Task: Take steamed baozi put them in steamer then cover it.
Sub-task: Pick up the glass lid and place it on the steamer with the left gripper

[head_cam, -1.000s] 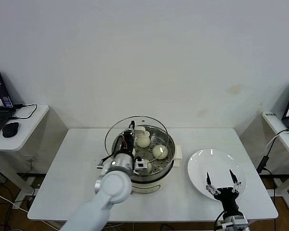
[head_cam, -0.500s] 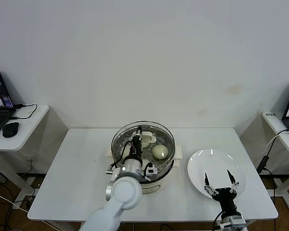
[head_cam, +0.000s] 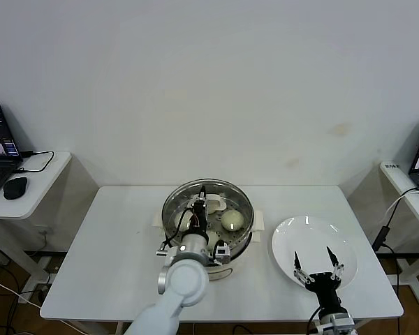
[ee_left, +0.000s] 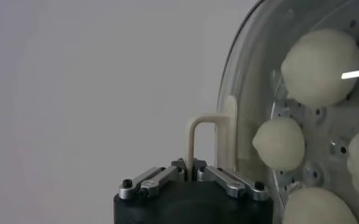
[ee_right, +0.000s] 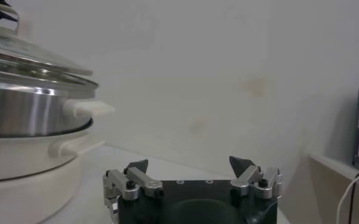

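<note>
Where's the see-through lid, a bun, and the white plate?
cover (head_cam: 188,197), head view, glass near its left rim.
steamed baozi (head_cam: 230,220), head view, top of the right bun.
white plate (head_cam: 293,234), head view, bare left part.

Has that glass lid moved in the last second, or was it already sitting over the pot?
Yes. The glass lid, gripped by the left gripper, shifted right and lowered from its tilted position, now centred over the steamer.

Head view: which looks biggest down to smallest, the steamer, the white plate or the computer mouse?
1. Steamer and plate: they look about equally wide, so I won't rank them.
2. Mouse: clearly smallest, though it sits farther away.
</note>
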Motion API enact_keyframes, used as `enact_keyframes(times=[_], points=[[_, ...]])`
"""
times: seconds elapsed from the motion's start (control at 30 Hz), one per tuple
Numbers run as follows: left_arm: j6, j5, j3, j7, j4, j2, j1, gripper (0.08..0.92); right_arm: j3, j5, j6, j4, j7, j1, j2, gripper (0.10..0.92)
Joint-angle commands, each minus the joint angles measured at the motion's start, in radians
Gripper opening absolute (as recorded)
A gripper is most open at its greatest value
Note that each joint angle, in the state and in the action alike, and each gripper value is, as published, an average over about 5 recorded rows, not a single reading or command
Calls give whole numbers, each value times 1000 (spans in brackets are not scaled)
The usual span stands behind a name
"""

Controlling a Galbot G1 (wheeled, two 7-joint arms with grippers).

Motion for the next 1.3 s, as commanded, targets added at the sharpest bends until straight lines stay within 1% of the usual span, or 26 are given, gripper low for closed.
enact_keyframes(times=[0.03,0.97,1.17,1.27,1.3], points=[[-6,24,0,-6,14,-15,15,140,-1,1,1,-1,-1,-1,-3,823],[-17,19,-14,-34,53,-38,17,140,-2,4,8,-8,-8,-4,-10,823],[-15,5,-16,-49,40,-39,27,140,-2,4,8,-9,-9,-5,-11,823],[-12,-4,-15,-51,17,-33,35,165,-3,3,8,-9,-10,-5,-11,823],[-11,-6,-14,-51,7,-30,38,185,-4,3,8,-9,-10,-5,-11,823]])
